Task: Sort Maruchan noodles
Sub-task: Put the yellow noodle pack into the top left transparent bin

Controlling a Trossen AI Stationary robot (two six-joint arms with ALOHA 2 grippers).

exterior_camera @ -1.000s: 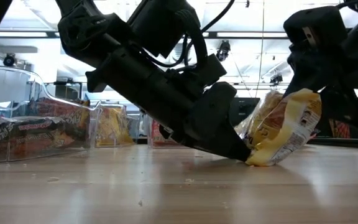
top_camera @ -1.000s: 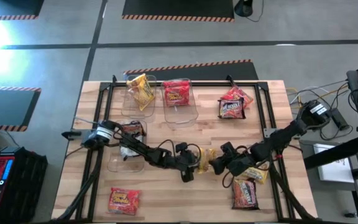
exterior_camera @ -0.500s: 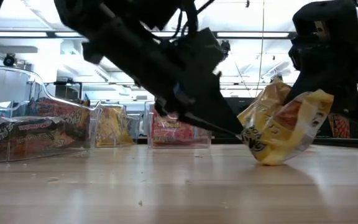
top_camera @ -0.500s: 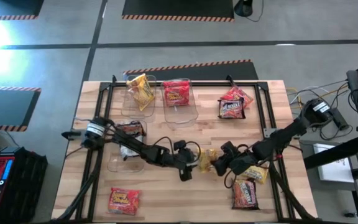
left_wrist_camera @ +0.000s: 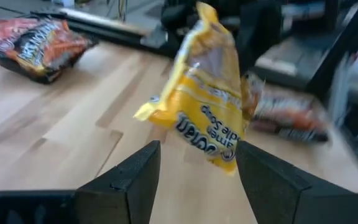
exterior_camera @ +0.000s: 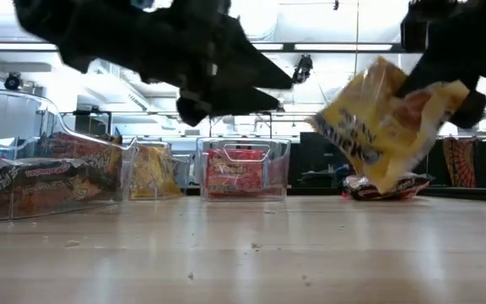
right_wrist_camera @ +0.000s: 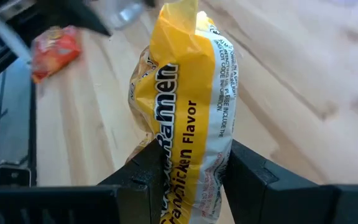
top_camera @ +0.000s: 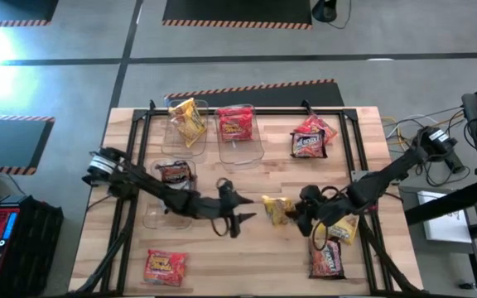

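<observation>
High view: my right tool (top_camera: 298, 217) grips a yellow noodle packet (top_camera: 277, 209) over the middle of the counter (top_camera: 363, 149), while my left tool (top_camera: 240, 217) hangs just left of it, fingers spread and empty. Far bins (top_camera: 238, 136) already hold yellow and red packets.

Low view: the yellow packet (exterior_camera: 386, 122) hangs clear of the wood, tilted.

Left wrist view: the packet (left_wrist_camera: 207, 99) stands upright, its long axis vertical, straight ahead beyond my open fingers (left_wrist_camera: 129, 177).

Right wrist view: both fingers (right_wrist_camera: 145, 165) pinch the packet's (right_wrist_camera: 188, 118) lower end. I judge the yellow bin lies far-left, nearer my left arm.
</observation>
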